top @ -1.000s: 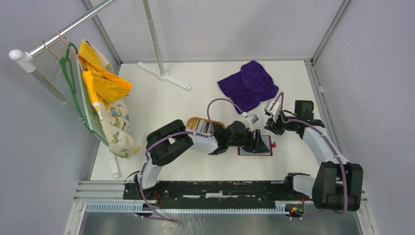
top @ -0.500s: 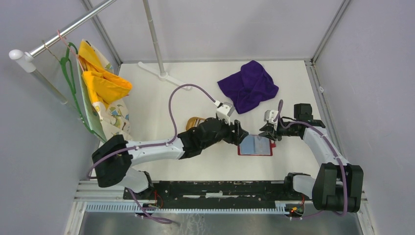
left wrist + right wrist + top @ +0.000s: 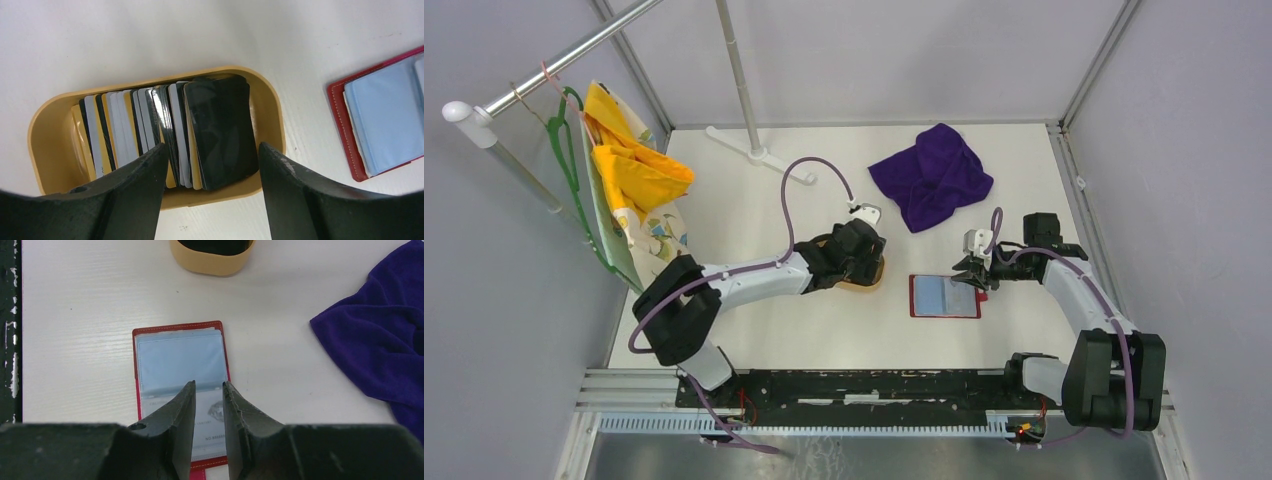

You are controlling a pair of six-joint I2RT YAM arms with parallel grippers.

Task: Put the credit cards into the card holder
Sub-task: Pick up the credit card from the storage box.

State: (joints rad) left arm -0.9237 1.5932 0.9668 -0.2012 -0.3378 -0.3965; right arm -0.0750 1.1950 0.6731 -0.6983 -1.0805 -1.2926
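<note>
The credit cards (image 3: 175,130) stand on edge in an oval tan tray (image 3: 210,196), black, grey, white and gold, with a black one (image 3: 220,130) in front. My left gripper (image 3: 212,146) hangs open above them, its jaws either side of the front cards with nothing gripped; from above it (image 3: 860,252) covers most of the tray (image 3: 876,274). The red card holder (image 3: 944,296) lies open and flat, its clear blue-tinted sleeves up. My right gripper (image 3: 208,383) hovers over the holder (image 3: 177,350), jaws slightly apart and empty. A printed white card (image 3: 155,402) shows under a sleeve.
A crumpled purple cloth (image 3: 934,175) lies behind the holder, to the right in the right wrist view (image 3: 380,340). A clothes-rail stand (image 3: 754,150) stands at the back. Yellow and patterned garments (image 3: 634,180) hang at the left. The black arm rail (image 3: 864,385) runs along the near edge.
My left arm has drawn back from the card holder and swung left over the tray, its jaws widening. The right gripper has barely shifted at the holder's right side.
</note>
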